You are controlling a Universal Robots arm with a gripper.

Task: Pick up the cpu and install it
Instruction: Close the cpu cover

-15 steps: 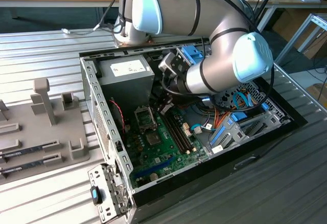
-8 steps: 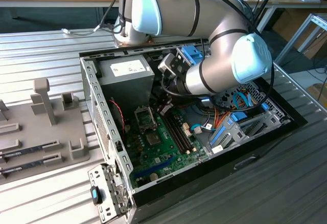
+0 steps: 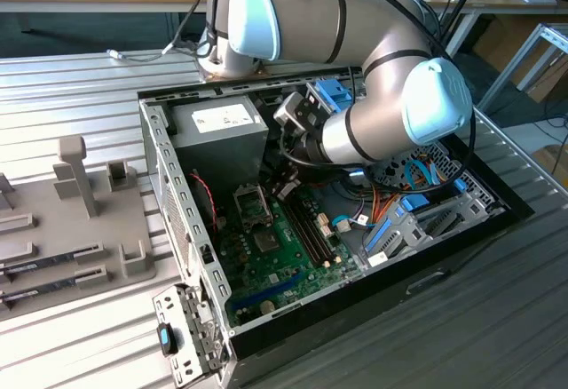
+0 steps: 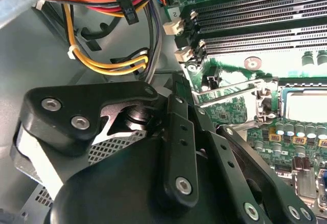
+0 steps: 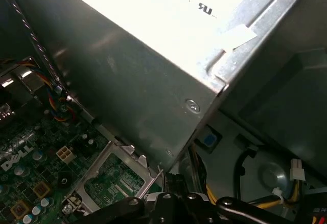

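**Desk:** Where in the frame to find the gripper (image 3: 286, 191)?

**Photographer:** Lowered into the open computer case (image 3: 180, 229) on the end of the arm (image 3: 373, 127). Poised over the green motherboard (image 3: 288, 269), just beside the socket (image 3: 251, 204).

**Desk:** Open or closed?

**Photographer:** Closed. Seen from behind in the second wrist view, with black linkages crowding the foreground. Nothing is held.

**Desk:** And the cpu?

**Photographer:** Cannot place it for certain. Worth noting a pale, flat square surface (image 4: 302, 104) lying inside the socket, just past the jaws in the second wrist view. Too washed out to call it the chip or bare contacts.

**Desk:** Anything around the socket?

**Photographer:** Hinged metal frame (image 4: 232, 92) swung up and standing open, between the jaws and that pale square. Seen again in the first wrist view as a grey bracket (image 5: 118, 169) with green board showing through it, close ahead of the jaws.

**Desk:** Surroundings?

**Photographer:** Grey power-supply box (image 3: 222, 136) looming close beside the jaws. Long black memory slots (image 4: 255, 9) near them on the other side of the socket. Bundle of yellow, orange and red wires (image 4: 102, 65) strung behind the gripper. Well apart from the jaws, outside the case, a grey tray (image 3: 53, 202) carrying two memory sticks (image 3: 53, 260).
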